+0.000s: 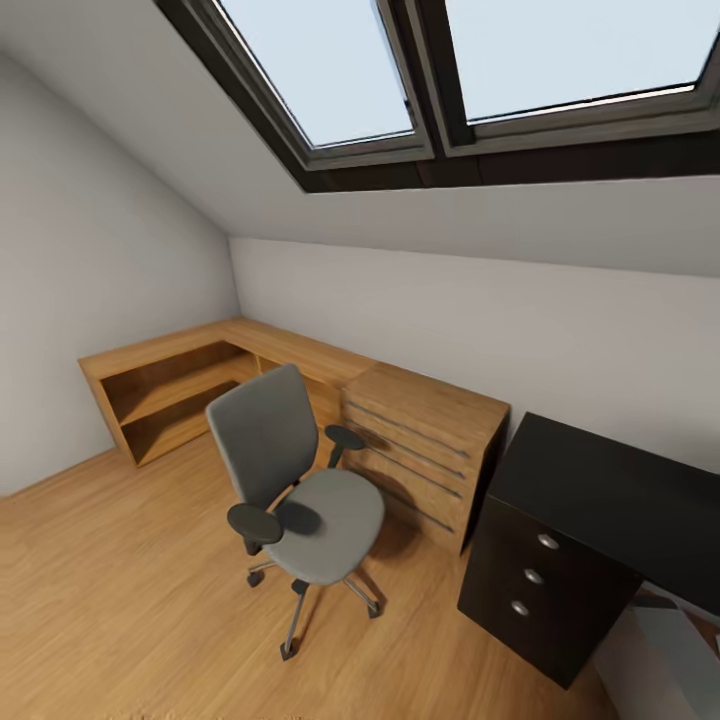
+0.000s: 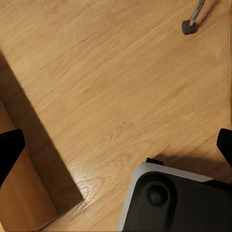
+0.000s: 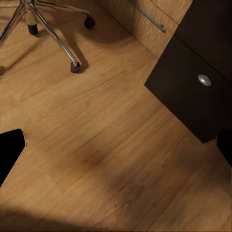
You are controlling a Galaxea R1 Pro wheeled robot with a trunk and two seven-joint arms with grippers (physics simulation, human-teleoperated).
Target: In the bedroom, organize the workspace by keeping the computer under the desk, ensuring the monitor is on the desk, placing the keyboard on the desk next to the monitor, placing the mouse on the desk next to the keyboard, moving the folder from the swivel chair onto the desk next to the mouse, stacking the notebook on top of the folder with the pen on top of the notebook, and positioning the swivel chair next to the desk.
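The grey swivel chair (image 1: 300, 480) stands on the wooden floor in mid-room, with nothing on its seat. Its chrome legs and casters (image 3: 72, 63) show in the right wrist view, and one caster (image 2: 189, 25) in the left wrist view. The black desk (image 1: 610, 490) is at the right, and its drawer unit (image 3: 193, 82) has round silver knobs. A light-grey box (image 1: 660, 650), probably the computer, peeks out beneath the desk. My left gripper (image 2: 116, 145) and right gripper (image 3: 116, 145) hang open over bare floor. Monitor, keyboard, mouse, folder, notebook and pen are out of view.
A light wooden chest (image 1: 425, 440) with bar handles stands between the chair and the desk. A low wooden corner shelf (image 1: 190, 375) runs along the far walls under a sloped ceiling with skylights. My own base (image 2: 169, 198) and a wooden edge (image 2: 19, 193) show below the left gripper.
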